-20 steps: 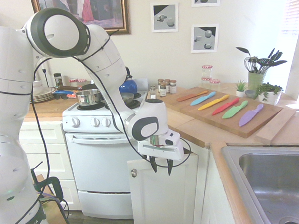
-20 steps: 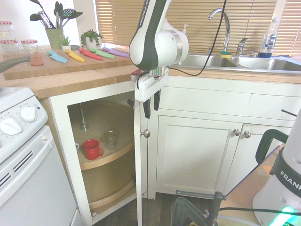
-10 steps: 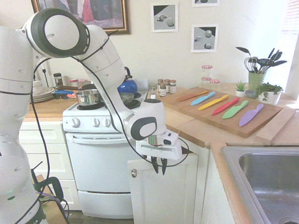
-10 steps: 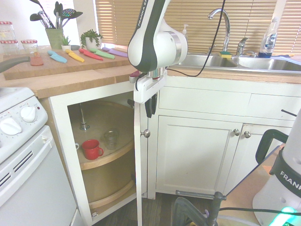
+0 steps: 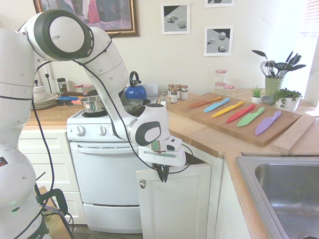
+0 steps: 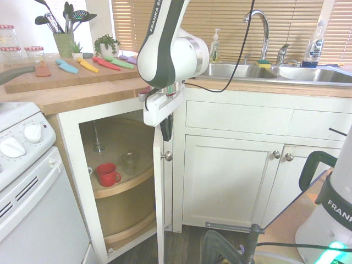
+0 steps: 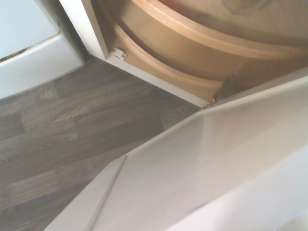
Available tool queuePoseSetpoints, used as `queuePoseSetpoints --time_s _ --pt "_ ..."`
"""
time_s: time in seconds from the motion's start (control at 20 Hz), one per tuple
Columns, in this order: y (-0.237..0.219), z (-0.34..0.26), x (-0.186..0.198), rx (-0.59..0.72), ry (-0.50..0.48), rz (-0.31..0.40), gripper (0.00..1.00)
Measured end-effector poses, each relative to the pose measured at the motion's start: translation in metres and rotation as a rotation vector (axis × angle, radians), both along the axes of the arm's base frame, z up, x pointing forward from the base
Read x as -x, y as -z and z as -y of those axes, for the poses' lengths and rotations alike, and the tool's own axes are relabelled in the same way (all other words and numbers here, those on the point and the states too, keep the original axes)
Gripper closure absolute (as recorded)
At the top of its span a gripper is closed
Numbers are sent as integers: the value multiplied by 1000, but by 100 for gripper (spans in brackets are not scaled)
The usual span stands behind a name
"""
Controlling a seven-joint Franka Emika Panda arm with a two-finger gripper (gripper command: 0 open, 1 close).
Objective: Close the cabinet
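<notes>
Cabinet (image 6: 158, 203) door's top edge just beneath end effector (image 6: 165, 130)

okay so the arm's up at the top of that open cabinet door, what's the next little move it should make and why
Probably keep pushing the door sideways toward the cabinet frame. The door stands wide open, the round shelf with the red mug exposed, and the tool, fingers together, sits at the door's top edge on its knob side. A short push toward the opening should swing it further shut.
</notes>
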State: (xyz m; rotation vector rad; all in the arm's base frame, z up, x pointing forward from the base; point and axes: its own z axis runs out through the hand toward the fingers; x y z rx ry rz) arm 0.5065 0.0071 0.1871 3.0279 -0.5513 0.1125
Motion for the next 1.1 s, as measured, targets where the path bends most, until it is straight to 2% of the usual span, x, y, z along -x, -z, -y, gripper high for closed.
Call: queuePoseSetpoints --time_s 0.25,0.65,0.85,1.05,1.1 --pt "-14 -26 -27 0 8 -40 100" --pt "-8 -70 -107 -25 47 -85 100" --pt "-27 -85 -142 -48 59 -81 100" --pt "-48 -92 -160 -65 67 -75 100" --pt "-48 -94 -160 -66 66 -79 0"
